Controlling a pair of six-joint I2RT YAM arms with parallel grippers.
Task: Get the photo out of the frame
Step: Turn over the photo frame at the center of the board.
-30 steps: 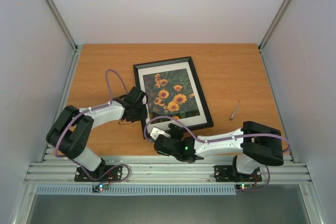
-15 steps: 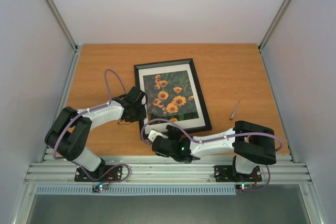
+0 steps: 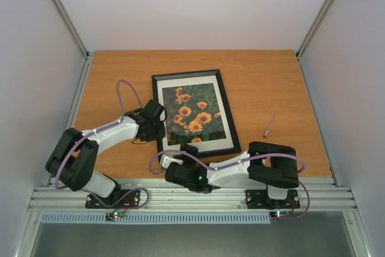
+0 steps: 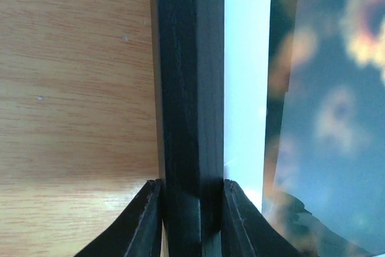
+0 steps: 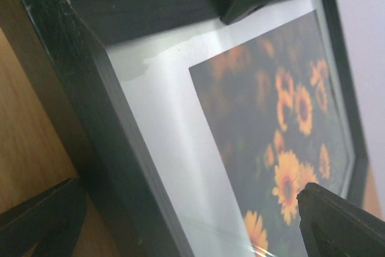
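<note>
Overhead view of a wooden bench (image 3: pixel 271 82) with a black frame (image 3: pixel 183 74) lying face up in the middle. The sunflower photo (image 3: pixel 195 109) sits inside it, behind a white mat (image 5: pixel 162 106). Nothing has been opened or removed, so the task looks barely begun: the frame probably has to be turned over and its back opened before the photo can come out.

The left gripper (image 4: pixel 192 209) is at the frame's left rail, jaws clenched on the black rail from both sides. The right gripper (image 3: pixel 184 150) is at the frame's lower left corner, jaws released and spread wide around the corner without pinching it.

Compared with a second ago, the frame has swung slightly, its lower right corner drawing toward the bottom of the picture. The right arm has folded toward the lower left.
</note>
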